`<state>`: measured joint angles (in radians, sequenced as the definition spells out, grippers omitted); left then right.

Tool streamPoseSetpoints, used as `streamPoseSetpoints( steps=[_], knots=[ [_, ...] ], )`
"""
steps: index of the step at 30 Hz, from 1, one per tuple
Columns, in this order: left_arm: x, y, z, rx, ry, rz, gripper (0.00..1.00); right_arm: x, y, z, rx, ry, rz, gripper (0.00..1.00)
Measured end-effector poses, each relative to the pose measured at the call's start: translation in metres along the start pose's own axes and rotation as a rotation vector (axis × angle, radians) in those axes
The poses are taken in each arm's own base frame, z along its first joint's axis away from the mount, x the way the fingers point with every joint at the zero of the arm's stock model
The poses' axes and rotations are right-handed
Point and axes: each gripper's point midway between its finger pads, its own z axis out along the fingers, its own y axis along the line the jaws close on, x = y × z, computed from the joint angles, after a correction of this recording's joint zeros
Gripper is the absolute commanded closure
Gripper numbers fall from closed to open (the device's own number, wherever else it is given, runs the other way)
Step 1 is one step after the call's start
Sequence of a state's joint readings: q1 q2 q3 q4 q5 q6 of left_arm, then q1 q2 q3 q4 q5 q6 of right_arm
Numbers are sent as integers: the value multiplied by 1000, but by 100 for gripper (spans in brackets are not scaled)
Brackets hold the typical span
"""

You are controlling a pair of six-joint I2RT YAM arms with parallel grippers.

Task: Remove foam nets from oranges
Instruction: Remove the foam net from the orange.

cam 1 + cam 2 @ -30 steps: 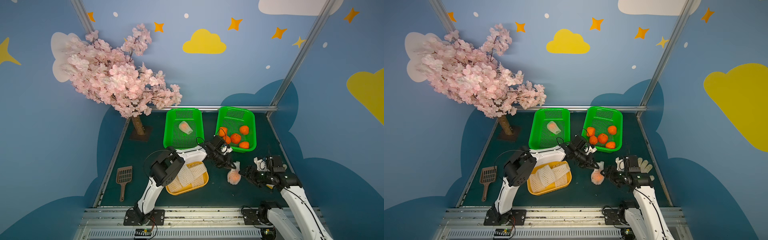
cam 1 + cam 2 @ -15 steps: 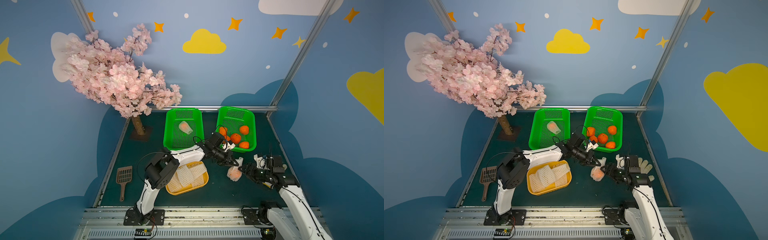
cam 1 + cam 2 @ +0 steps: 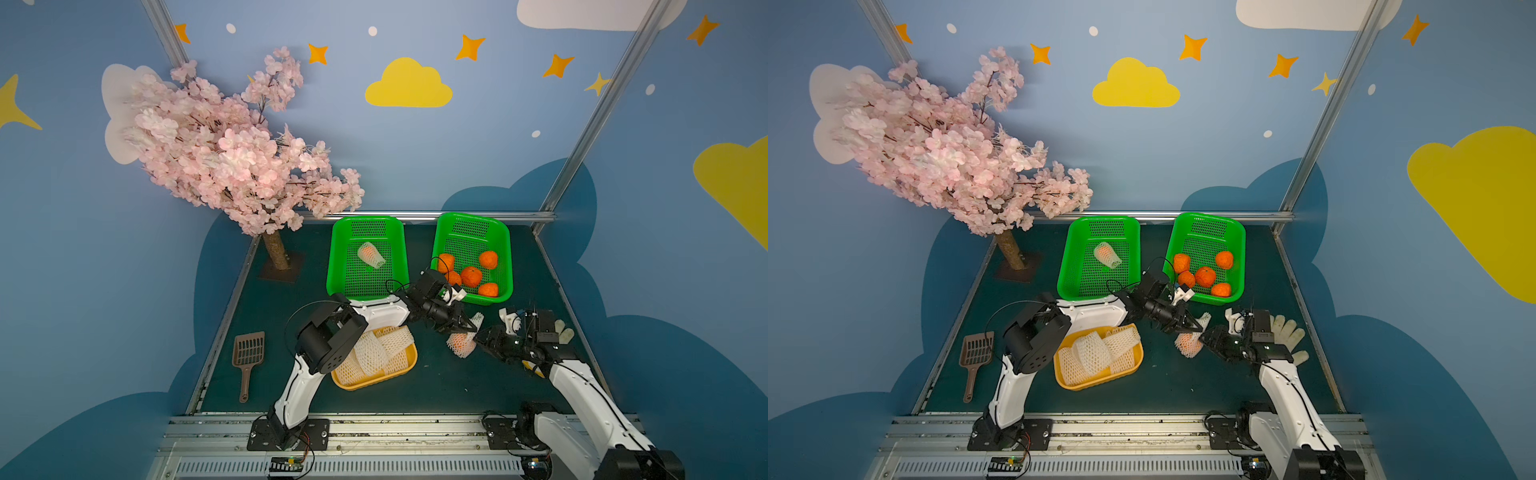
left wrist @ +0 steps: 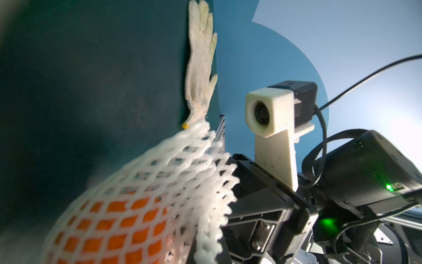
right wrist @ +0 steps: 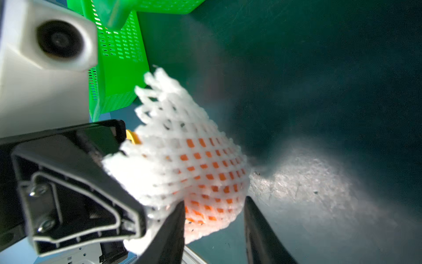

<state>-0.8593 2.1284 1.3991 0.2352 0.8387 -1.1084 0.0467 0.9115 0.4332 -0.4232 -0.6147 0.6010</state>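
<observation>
The dark green surface (image 3: 478, 386) lies inside blue walls with painted clouds. Near its middle, we see the left gripper (image 3: 469, 329) clenched on the loose part of a foam net (image 3: 463, 352) that has an orange (image 4: 114, 206) inside it. The right gripper (image 5: 213, 203) has its fingers on both sides of the other end of this netted orange, but we cannot tell whether they press it. Behind, five bare oranges (image 3: 471, 276) lie in a green basket (image 3: 469, 232), and empty nets (image 3: 376, 353) fill the yellow tray (image 3: 374, 384).
</observation>
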Motion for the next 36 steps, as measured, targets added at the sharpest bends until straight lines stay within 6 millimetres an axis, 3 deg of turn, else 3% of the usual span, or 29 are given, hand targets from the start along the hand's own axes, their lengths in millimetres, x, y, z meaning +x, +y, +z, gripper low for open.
streamPoseSetpoints(
  steps=[4,7,10,13,20,29,33,36],
  knots=[
    [0,12,3,1,-4,-46,91,-3,2,2,-12,-4,-8,78],
    [-2,11,2,9,-10,-58,88,-7,5,2,-23,-17,-22,84],
    [-3,9,2,18,-14,-67,78,-9,6,4,-32,-18,-28,86],
    [-4,7,1,31,-17,-74,61,-9,3,8,-26,-4,-20,89],
    [0,23,-7,12,-9,-90,44,-8,0,13,-18,34,-11,90],
    [9,28,-23,-118,13,-52,42,-8,2,16,-21,73,-1,88],
    [12,27,-24,-188,36,-20,46,-7,3,20,-31,107,4,86],
    [15,31,-23,-243,54,-6,55,-6,3,23,-37,131,13,85]
  ],
)
